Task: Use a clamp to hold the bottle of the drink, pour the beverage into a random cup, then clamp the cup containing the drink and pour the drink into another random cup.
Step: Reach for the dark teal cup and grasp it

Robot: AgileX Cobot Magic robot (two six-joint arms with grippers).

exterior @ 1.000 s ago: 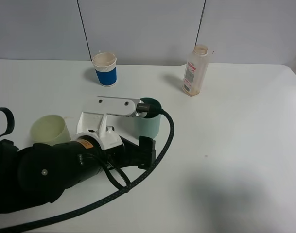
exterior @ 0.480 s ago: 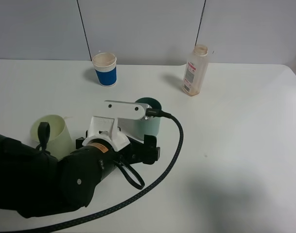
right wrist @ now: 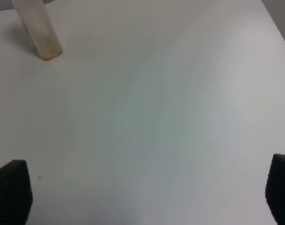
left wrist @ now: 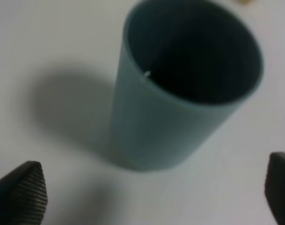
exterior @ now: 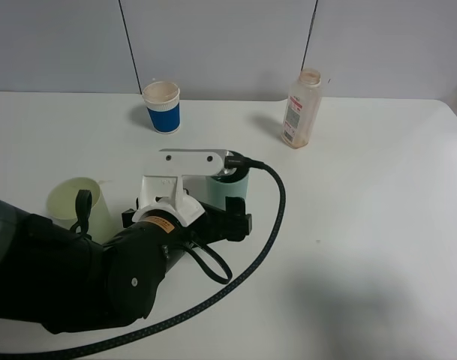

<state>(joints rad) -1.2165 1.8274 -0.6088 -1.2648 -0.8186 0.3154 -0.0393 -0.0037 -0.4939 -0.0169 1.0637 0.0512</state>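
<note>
Tumbler [left wrist: 179, 108] upright before wide-apart left pincer [left wrist: 148, 190]; right pincer [right wrist: 145, 190] apart too.

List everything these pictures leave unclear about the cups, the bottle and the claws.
- Teal tumbler: exterior high view, part of the rim hidden by the white bracket on the left arm, lower body by the black gripper.
- Its contents: left wrist view, inside dark and blurred; no level readable.
- Bottle: right wrist view, top cut off by the edge; exterior label too small to read.
- Left claw and right claw: only fingertips show at wrist-view corners.
</note>
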